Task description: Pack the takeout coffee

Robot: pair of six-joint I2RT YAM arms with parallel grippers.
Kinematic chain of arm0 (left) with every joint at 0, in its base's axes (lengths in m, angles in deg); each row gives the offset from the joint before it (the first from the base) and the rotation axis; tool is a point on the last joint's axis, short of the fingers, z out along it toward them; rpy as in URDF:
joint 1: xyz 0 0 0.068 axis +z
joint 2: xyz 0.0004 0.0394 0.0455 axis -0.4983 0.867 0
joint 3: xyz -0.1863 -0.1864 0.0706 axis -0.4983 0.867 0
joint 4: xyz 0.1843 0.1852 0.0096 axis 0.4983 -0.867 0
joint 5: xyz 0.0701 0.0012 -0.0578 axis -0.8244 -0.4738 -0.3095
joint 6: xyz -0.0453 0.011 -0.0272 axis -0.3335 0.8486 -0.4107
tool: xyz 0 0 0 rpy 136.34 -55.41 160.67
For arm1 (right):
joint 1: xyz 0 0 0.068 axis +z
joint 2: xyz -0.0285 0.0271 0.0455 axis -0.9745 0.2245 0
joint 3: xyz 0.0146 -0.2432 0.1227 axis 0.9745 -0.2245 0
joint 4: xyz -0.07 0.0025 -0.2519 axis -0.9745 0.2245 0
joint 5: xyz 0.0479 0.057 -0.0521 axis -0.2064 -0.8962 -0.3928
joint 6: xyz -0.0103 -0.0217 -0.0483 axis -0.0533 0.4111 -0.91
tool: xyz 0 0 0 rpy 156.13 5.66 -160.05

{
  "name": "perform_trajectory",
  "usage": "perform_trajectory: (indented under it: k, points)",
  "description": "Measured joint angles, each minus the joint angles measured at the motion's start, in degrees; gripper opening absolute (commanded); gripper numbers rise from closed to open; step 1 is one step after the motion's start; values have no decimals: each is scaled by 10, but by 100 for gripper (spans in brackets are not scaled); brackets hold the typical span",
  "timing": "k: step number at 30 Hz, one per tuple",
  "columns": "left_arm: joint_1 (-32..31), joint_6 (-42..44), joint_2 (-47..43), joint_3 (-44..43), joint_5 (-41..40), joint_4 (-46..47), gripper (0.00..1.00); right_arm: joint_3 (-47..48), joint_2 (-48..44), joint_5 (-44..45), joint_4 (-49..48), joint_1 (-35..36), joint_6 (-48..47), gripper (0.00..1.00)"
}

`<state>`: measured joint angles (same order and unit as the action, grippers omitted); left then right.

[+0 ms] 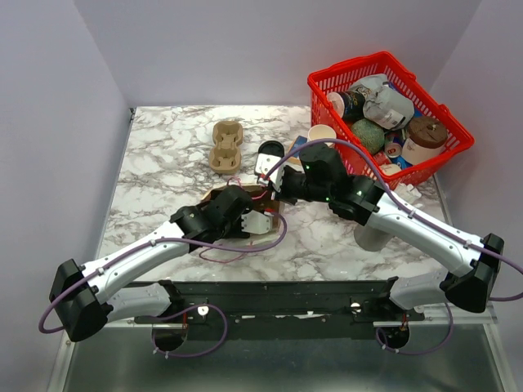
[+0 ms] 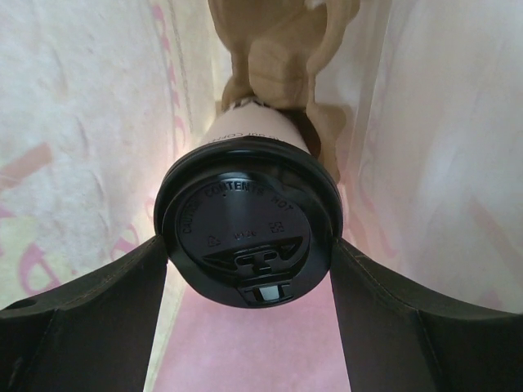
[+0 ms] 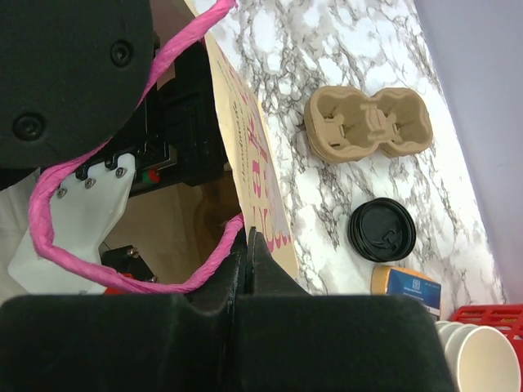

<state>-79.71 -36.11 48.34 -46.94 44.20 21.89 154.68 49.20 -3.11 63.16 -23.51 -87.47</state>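
Sitting squarely between the fingers of the left claw [image 2: 249,249], the takeout coffee [image 2: 245,220] is clamped by its black lid [image 2: 270,192]. One dark finger [image 2: 98,318] presses the lid's left edge and the other touches its right edge, so the claw stands wide but closed on the cup. The lid faces the left wrist camera, and the pale cup wall [image 2: 253,126] runs away behind it.

Cup and claw are both inside the paper bag [image 2: 82,122], whose white, pink-printed walls rise close on either side. Deeper in the bag lies a brown cardboard cup carrier [image 2: 278,57]. The cup's far end reaches it, but whether the cup is seated in a pocket cannot be told.

The right claw [image 3: 249,245] has its fingers pressed together on the bag's upper edge, right beside the pink handle [image 3: 41,212].

Out on the marble tabletop [image 1: 163,163], well apart from the bag, rest a second cup carrier [image 3: 368,122] and a loose black lid [image 3: 382,231]. A stack of white cups [image 3: 482,351] stands near the red basket [image 1: 327,82].
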Motion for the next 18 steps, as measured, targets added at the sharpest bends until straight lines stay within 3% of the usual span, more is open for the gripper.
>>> perform_trajectory:
  k: [18]
  points:
    - [49,-42,16,14,38,33,0,-1,5,-38,14,-10,3,0]
